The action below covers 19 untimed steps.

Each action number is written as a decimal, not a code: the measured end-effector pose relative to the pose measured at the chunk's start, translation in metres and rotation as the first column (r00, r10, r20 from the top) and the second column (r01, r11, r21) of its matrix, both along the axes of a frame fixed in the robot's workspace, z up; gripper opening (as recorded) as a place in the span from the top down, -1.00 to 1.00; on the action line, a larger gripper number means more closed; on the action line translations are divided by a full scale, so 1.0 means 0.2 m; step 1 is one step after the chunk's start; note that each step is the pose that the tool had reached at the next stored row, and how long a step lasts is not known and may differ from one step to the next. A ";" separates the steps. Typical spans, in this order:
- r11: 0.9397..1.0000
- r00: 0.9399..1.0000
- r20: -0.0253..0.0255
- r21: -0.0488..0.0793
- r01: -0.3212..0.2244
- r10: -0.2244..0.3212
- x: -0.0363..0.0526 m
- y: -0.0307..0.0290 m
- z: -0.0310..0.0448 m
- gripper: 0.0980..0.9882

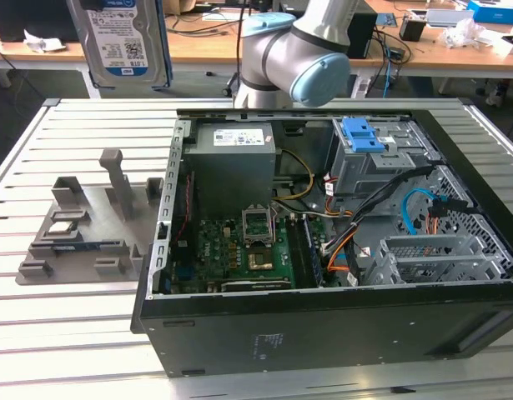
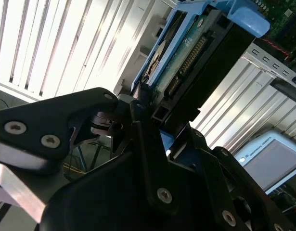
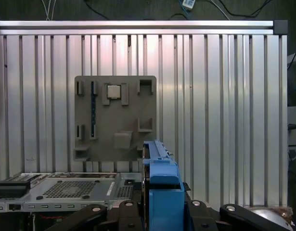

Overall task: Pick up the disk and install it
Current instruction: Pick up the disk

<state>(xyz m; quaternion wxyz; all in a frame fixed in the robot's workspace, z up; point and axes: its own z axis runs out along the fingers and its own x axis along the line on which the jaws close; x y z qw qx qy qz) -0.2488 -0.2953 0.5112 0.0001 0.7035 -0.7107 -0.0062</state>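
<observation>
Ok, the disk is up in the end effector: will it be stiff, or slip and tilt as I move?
Probably rigid: the disk is a flat metal-cased drive, so it should not flex. Held at one end by the end effector, it likely feels heavy for its size and could pivot. Its exposed circuit board and blue side rails look knock-sensitive.

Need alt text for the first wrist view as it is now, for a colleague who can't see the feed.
The gripper holds the disk edge-on, its blue rail facing the camera. Beyond it lies the slatted metal table with a grey parts tray carrying a processor chip; part of the computer case sits nearer.
</observation>
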 end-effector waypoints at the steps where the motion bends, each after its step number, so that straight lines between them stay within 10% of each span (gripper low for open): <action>1: 1.000 1.000 0.000 0.000 0.000 0.000 0.024 0.000 0.000 0.40; 19: 1.000 1.000 0.000 0.000 0.000 0.000 0.403 0.004 0.000 0.40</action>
